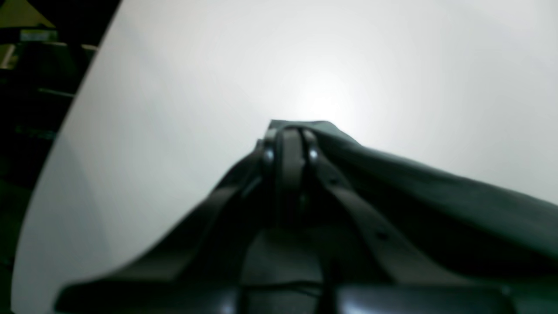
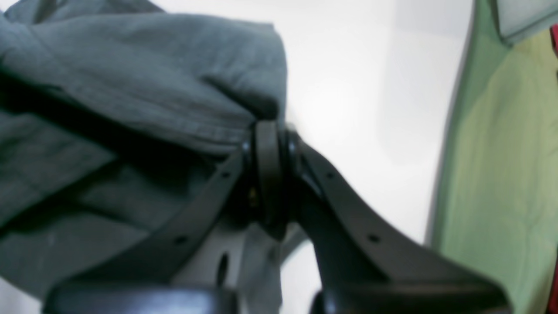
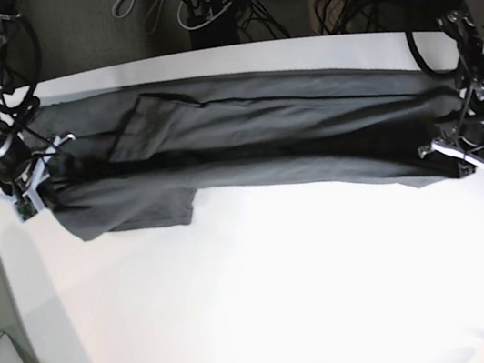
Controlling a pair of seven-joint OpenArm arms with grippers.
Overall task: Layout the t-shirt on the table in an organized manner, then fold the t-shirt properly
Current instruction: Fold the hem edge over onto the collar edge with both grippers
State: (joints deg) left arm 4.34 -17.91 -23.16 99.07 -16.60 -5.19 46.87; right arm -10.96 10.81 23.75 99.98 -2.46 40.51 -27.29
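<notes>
T-shirt point(image 3: 245, 140) stretched along table's point(image 3: 270, 297) far edge, both hands pinching its ends.

The t-shirt point(image 3: 254, 143) lies stretched across the far part of the table point(image 3: 271, 306), spanning both side edges.

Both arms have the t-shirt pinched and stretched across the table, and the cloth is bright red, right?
Not quite: the t-shirt is dark charcoal grey, not red, as the base view shows. The rest holds: the left gripper and the right gripper are each shut on it, and it lies stretched across the white table.
</notes>
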